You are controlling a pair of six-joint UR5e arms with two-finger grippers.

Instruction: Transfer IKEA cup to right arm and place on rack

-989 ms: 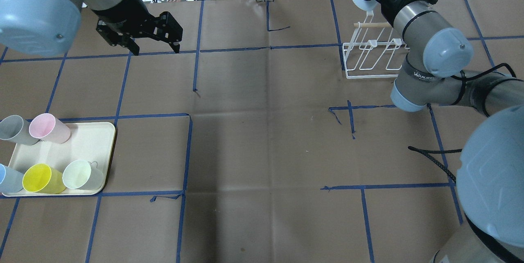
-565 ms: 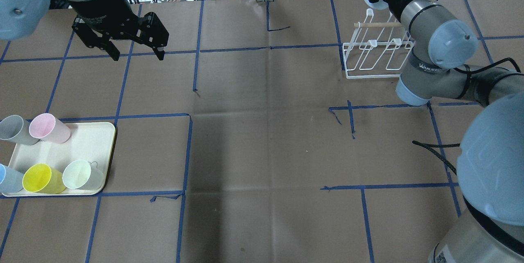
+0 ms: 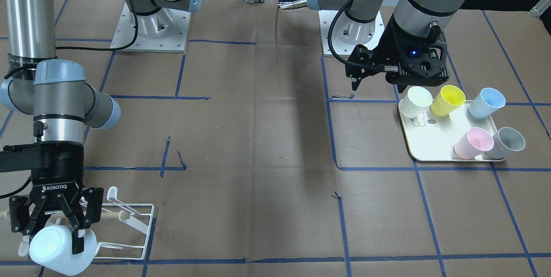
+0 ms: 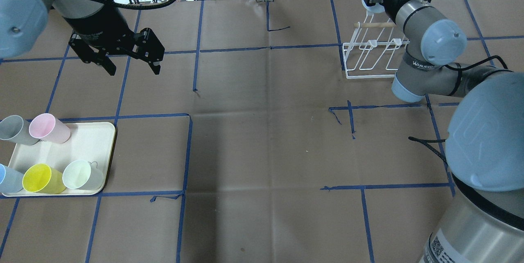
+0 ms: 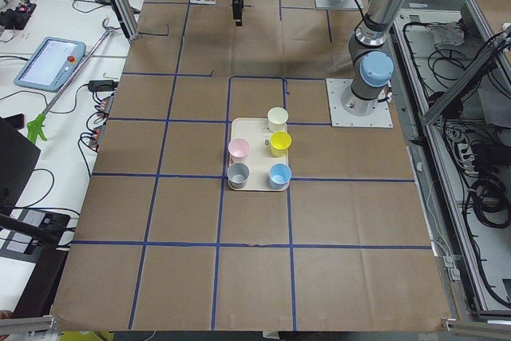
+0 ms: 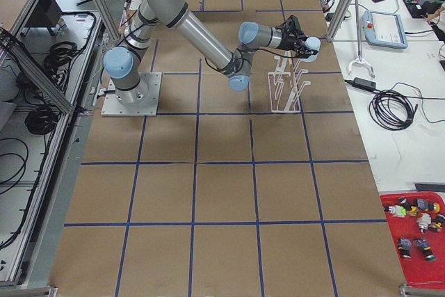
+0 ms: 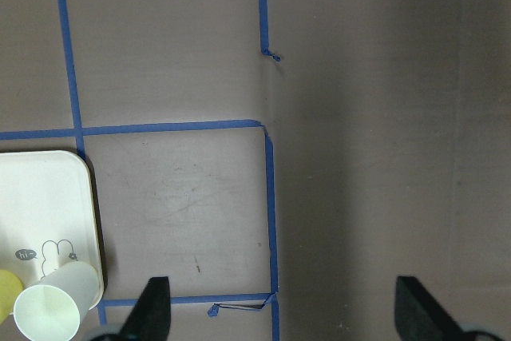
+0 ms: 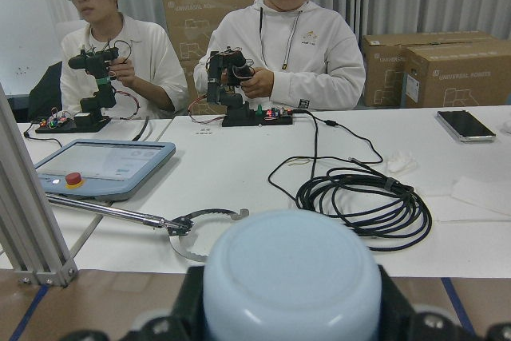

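Since a second before, the left gripper [image 4: 134, 70] had been pulled toward the near left, closer to the tray [image 4: 104, 132]. The cup [image 3: 56, 249] had been moved a little to the right, beyond the far end of the rack [image 4: 371, 43].

The left jaws were spread wide and nothing was held in them. The right gripper [image 3: 51, 238] was closed on the pale blue cup. The cup was held in the air at the far right of the table, just past the rack's wooden stick [image 4: 374, 24]. Its bottom seemed to be turned up.

The hand-over looked done, and only the placing was left. To do it well, the cup's mouth should probably be lined up right over one hooked prong. Then it should be brought down slowly and straight. The jaws should be opened only once the cup is resting on the rack, or it could be tipped off and dropped.
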